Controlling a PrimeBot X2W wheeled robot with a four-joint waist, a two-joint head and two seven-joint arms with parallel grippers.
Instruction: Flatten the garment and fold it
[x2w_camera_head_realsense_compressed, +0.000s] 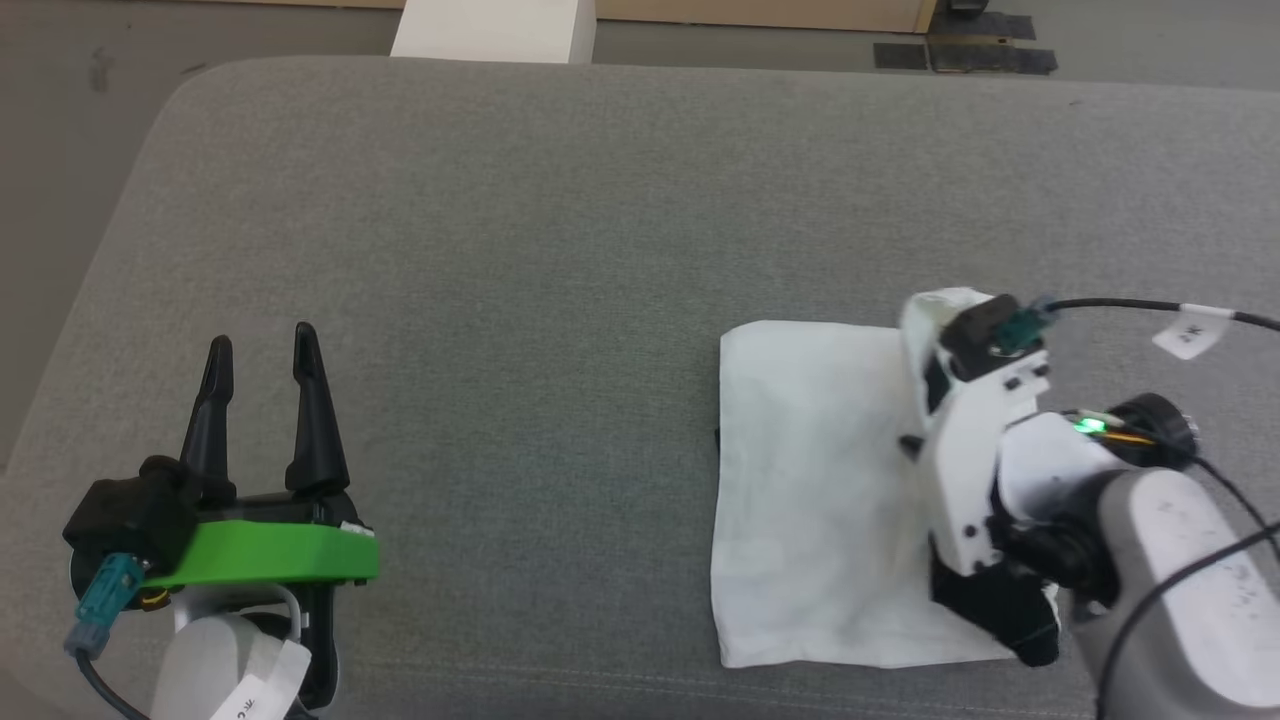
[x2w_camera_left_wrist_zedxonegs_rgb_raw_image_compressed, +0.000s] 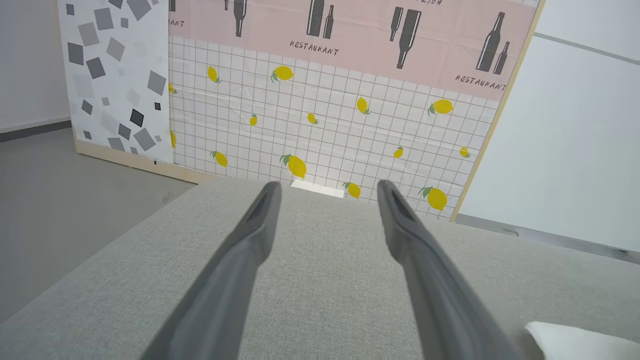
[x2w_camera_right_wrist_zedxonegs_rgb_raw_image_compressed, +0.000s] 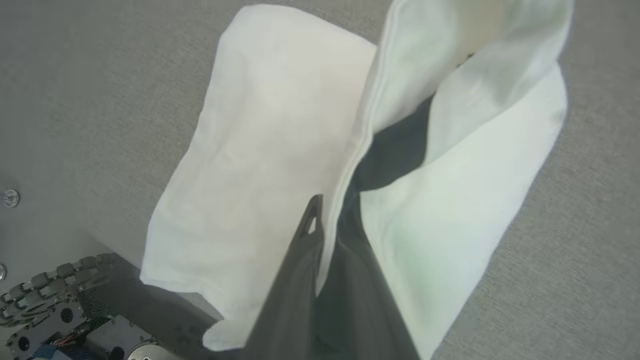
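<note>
Right hand (x2w_camera_right_wrist_zedxonegs_rgb_raw_image_compressed: 330, 216) pinches a raised flap of the soft white-and-black T-shirt (x2w_camera_head_realsense_compressed: 810, 480), already a small rectangle on the grey fabric counter (x2w_camera_head_realsense_compressed: 520, 200), final fold probably pending; left hand (x2w_camera_head_realsense_compressed: 262, 342) spread, idle.

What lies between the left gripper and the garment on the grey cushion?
In the head view, the stretch between the left gripper and the garment is bare grey cushion; nothing lies there.
</note>
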